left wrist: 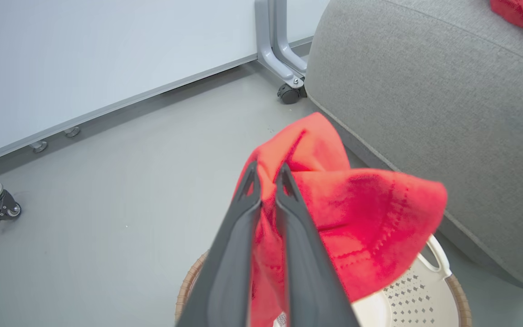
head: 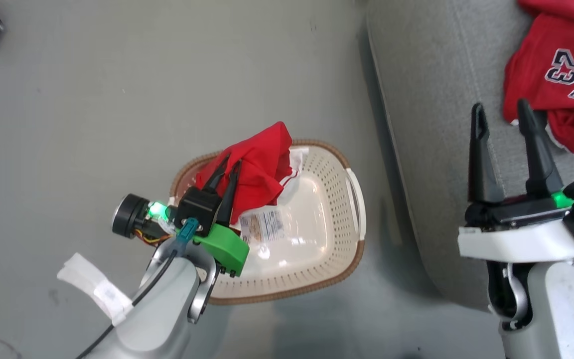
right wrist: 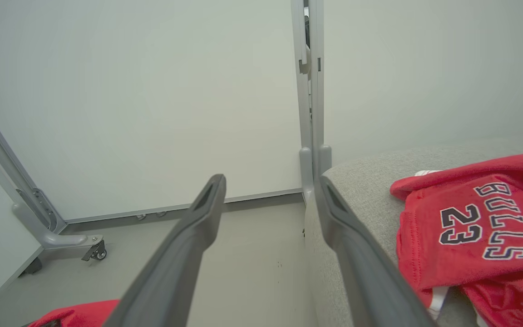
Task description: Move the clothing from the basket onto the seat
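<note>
My left gripper [head: 227, 167] is shut on a red garment [head: 262, 169] with white trim, lifted above the far left rim of the cream basket [head: 337, 209]. The cloth hangs from the fingers down into the basket. In the left wrist view the gripper [left wrist: 267, 177] pinches a fold of the red garment [left wrist: 361, 218] over the basket [left wrist: 416, 299]. The "BULLS 23" jersey [head: 561, 75] lies crumpled on the grey seat [head: 431, 99]. My right gripper [head: 501, 112] is open and holds nothing, over the seat just left of the jersey [right wrist: 479, 231].
The basket stands on the grey floor [head: 117, 99], close to the seat's left edge. Behind it run white wall panels on grey frames with casters [left wrist: 288, 93], and another caster [left wrist: 2, 209] sits to the left. A label sticker [head: 262, 224] lies on the basket's bottom.
</note>
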{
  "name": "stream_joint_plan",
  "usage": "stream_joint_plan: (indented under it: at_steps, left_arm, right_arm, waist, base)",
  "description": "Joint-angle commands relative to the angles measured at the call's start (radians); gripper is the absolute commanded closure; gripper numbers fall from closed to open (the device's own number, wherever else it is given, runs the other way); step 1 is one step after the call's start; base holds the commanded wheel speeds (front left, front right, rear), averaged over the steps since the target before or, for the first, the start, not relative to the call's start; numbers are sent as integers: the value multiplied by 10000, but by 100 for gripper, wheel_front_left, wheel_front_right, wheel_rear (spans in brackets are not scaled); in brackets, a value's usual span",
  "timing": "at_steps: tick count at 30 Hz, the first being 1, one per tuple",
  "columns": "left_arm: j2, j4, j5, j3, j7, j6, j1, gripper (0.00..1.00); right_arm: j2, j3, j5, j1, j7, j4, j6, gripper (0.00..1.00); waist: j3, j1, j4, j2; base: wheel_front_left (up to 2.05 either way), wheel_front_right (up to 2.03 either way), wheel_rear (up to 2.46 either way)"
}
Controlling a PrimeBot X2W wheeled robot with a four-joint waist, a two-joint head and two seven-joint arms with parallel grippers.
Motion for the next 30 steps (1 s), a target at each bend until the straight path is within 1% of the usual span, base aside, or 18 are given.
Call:
stream_joint_plan:
  at_steps: [1,8,15,24,30]
  left_arm:
    - [-52,-215,111,155,-4,-33,346,100]
    - [-211,-1530,556,966,-6,-144,1199,100]
    - [-462,-2668,977,1469,-6,-351,1710,100]
    - [-625,-3924,1395,1804,-6,-563,1975,100]
    - [-663,-4595,1672,1785,-6,-801,2124,100]
  right_arm:
    - [-23,63,-125,293,-30,87,-14,0]
    - [-25,341,-338,1149,-30,368,-14,0]
    - [-25,675,-577,1891,-30,548,-14,0]
    - [-89,1078,-739,2319,-30,676,-14,0]
    - [-176,1356,-757,2321,-29,670,-14,0]
  waist:
    - [-1693,1,254,0]
    - [-2783,1,331,0]
    - [-3692,1,323,0]
    - [-4358,1,281,0]
    - [-4448,1,255,0]
  base:
    - [0,0,0]
    - [0,0,0]
    - [0,0,0]
    - [0,0,0]
    - [0,0,0]
